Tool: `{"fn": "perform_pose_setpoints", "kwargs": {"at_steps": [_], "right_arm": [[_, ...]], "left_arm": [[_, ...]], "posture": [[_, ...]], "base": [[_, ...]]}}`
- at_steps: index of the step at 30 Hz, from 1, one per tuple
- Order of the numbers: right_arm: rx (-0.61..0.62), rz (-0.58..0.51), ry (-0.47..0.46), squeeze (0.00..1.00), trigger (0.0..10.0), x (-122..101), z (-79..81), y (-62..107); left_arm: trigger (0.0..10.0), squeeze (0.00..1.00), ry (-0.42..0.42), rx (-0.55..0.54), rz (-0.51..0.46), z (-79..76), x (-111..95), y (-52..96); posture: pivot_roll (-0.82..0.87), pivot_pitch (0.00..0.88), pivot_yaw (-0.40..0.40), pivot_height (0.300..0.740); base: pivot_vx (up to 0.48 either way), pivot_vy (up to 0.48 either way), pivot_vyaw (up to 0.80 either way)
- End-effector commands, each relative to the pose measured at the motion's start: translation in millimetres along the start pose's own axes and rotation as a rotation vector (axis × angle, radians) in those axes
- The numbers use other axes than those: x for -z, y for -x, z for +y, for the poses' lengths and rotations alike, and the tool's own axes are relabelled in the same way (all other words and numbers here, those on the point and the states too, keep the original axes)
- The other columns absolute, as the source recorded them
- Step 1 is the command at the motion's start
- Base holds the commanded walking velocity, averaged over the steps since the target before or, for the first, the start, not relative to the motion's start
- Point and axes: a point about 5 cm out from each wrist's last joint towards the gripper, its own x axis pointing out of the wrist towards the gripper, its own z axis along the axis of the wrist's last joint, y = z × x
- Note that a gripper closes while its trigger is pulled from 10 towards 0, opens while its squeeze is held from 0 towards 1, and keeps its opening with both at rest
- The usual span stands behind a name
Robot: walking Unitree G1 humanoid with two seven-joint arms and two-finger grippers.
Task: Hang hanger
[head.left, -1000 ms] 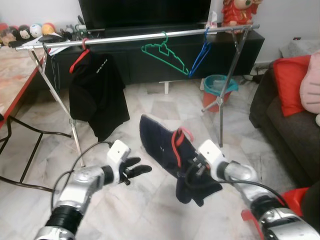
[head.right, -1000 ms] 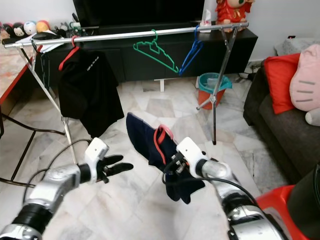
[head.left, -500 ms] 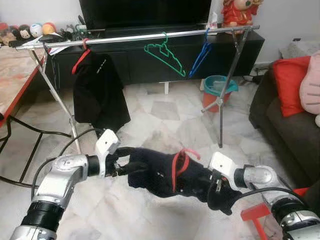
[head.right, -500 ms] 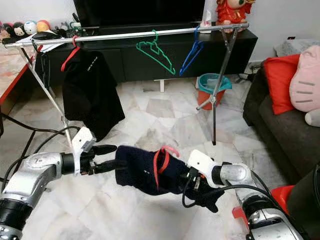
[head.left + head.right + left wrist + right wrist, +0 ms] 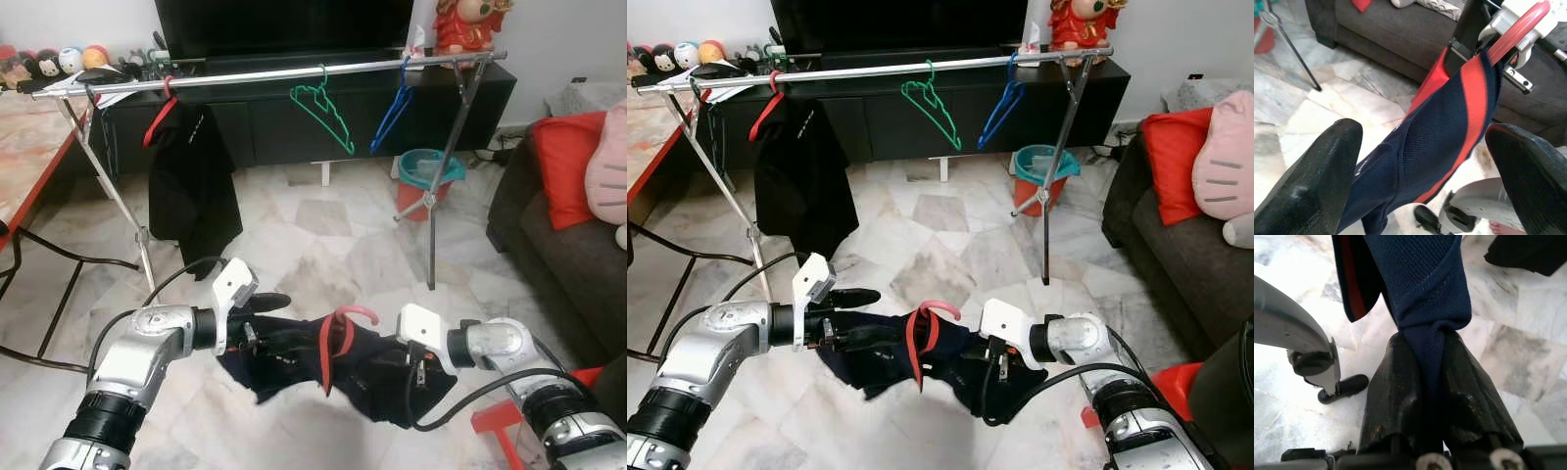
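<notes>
Marble floor, living room.

Left eye view: metal clothes rail runs across in front of a black TV cabinet. On the rail: black garment on a red hanger at the robot's left, empty green hanger mid-rail, empty blue hanger further right. Teal bin stands behind the rail's right leg. Dark sofa with red cushion on the right, table edge on the left. Navy garment on a red hanger is held low over the floor between both arms, well short of the rail. Left gripper is at the garment's left end, fingers spread. Right gripper is at its right end, buried in cloth.

Right eye view: same layout. Red hanger hook sticks up from the middle of the navy garment. Rail's right leg stands between the robot and the bin.

Left wrist view: both fingers wide apart, navy cloth with red trim passes between them, not pinched. Sofa base behind.

Right wrist view: right gripper clenched on a bunched fold of the navy garment, left arm at the left of the view.
</notes>
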Motion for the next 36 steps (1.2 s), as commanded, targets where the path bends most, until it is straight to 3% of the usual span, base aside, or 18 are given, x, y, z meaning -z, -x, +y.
{"fn": "perform_pose_setpoints", "kwargs": {"at_steps": [1, 5, 6, 31, 32, 33, 36], "right_arm": [[-0.012, -0.041, 0.030, 0.00, 0.0, -8, -0.5, -1.2], [-0.029, -0.040, 0.040, 0.00, 0.0, -10, -0.3, -1.2], [-0.033, -0.042, 0.043, 0.00, 0.0, -11, -0.5, -1.2], [-0.080, -0.098, 0.087, 0.00, 0.0, -37, -6.2, -10.4], [-0.079, -0.099, 0.087, 0.00, 0.0, -38, -6.5, -10.6], [-0.078, -0.099, 0.087, 0.00, 0.0, -38, -6.8, -10.6], [-0.071, -0.101, 0.089, 0.00, 0.0, -39, -7.9, -10.2]], "left_arm": [[10.0, 1.00, -0.014, 0.028, 0.034, -0.8, 2, -3.3], [10.0, 1.00, -0.049, 0.038, 0.063, -0.7, 6, -4.6], [10.0, 0.00, -0.053, 0.047, 0.068, -0.9, 7, -5.0], [10.0, 0.00, -0.047, 0.084, 0.083, 1.1, 15, -28.4], [4.7, 0.00, -0.045, 0.079, 0.082, 1.7, 15, -28.6], [0.0, 0.00, -0.043, 0.071, 0.083, 2.5, 16, -28.7], [0.0, 0.00, -0.037, 0.065, 0.085, 3.6, 17, -28.6]], "posture": [[0.04, 0.000, 0.048, 0.740], [0.04, 0.000, 0.043, 0.740], [0.04, 0.000, 0.043, 0.740], [0.04, 0.000, 0.040, 0.740], [0.04, 0.000, 0.040, 0.740], [0.04, 0.000, 0.040, 0.740], [0.04, 0.000, 0.041, 0.740]], "base": [[0.000, 0.000, 0.00], [0.000, 0.000, 0.00], [0.000, 0.000, 0.00], [0.000, 0.000, 0.00], [0.000, 0.000, 0.00], [0.000, 0.000, 0.00], [0.000, 0.000, 0.00]]}}
